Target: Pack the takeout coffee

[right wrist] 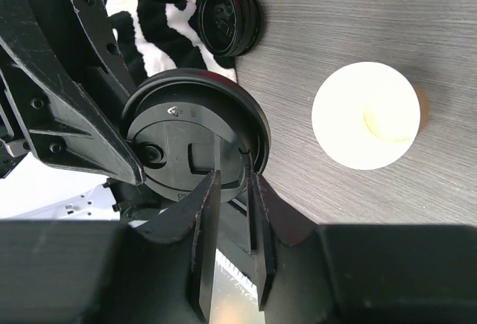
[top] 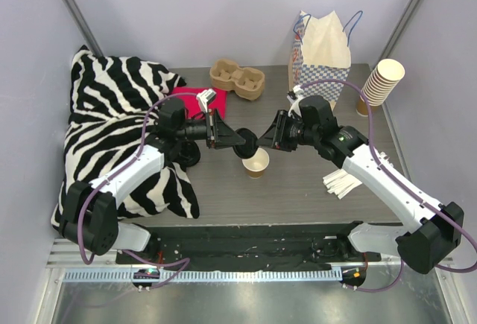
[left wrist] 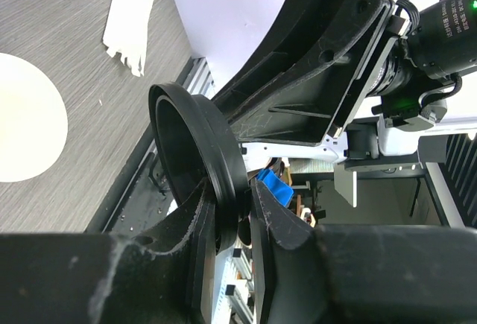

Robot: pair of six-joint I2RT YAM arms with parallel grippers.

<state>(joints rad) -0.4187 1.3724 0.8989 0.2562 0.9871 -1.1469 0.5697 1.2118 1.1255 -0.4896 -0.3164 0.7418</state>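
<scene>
The tan paper cup (top: 256, 163) of the takeout coffee stands lidless on the table, its white inside showing (right wrist: 365, 115) (left wrist: 22, 115). Just above and left of it a round black lid (top: 250, 144) hangs in the air on edge. My left gripper (top: 242, 139) comes from the left and is shut on the lid's rim (left wrist: 201, 145), which sits between its fingers (left wrist: 235, 201). My right gripper (top: 262, 139) meets it from the right. Its fingers (right wrist: 232, 179) straddle the lower edge of the same lid (right wrist: 186, 130).
A second black lid (right wrist: 227, 18) lies by the zebra cloth (top: 112, 115). At the back stand a cardboard cup carrier (top: 237, 78), a paper bag (top: 320, 52) and a stack of lidless cups (top: 381, 82). White paper packets (top: 343, 182) lie at the right.
</scene>
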